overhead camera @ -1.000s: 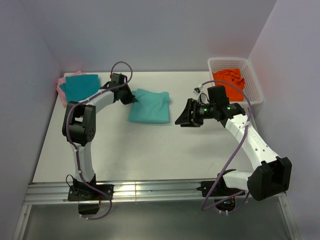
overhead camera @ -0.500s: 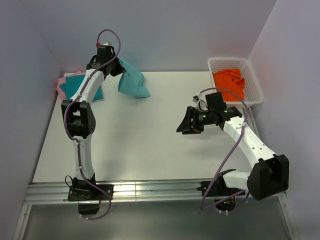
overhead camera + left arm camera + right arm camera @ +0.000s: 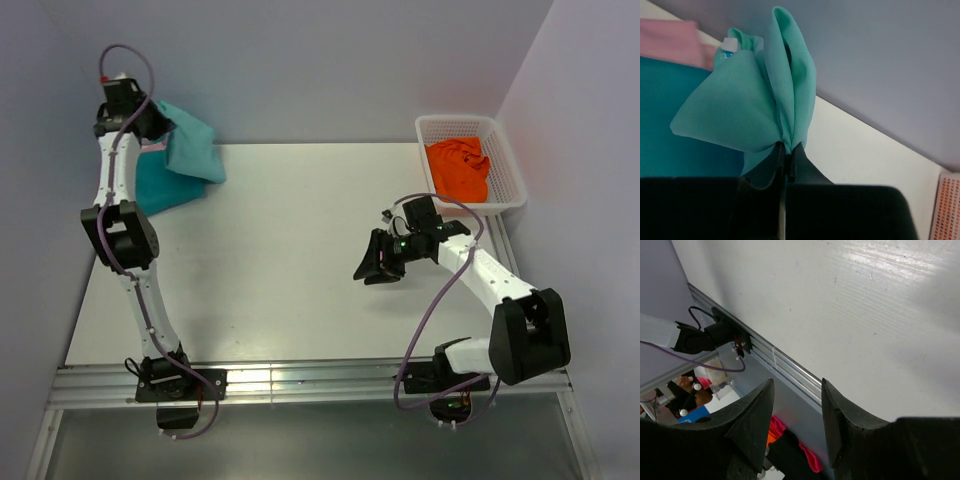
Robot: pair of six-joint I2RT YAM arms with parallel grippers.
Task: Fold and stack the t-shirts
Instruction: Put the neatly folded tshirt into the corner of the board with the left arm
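Left hand (image 3: 150, 120) was pressed shut on a fold of the mint tee (image 3: 192, 152), raised at the far-left corner. The tee hung bunched from the pinch, its length running downward, partly over the teal tee (image 3: 158, 190), which lay flat on the pink tee (image 3: 670, 40). Judgement: lowering onto that stack falls to the left arm, much the nearer. Right hand (image 3: 372, 262) stood spread and empty over the surface (image 3: 260, 270), well apart from all tees. A basket (image 3: 456, 120) of orange cloth (image 3: 458, 165) sat far right. Plain walls (image 3: 320, 70) enclosed three sides.
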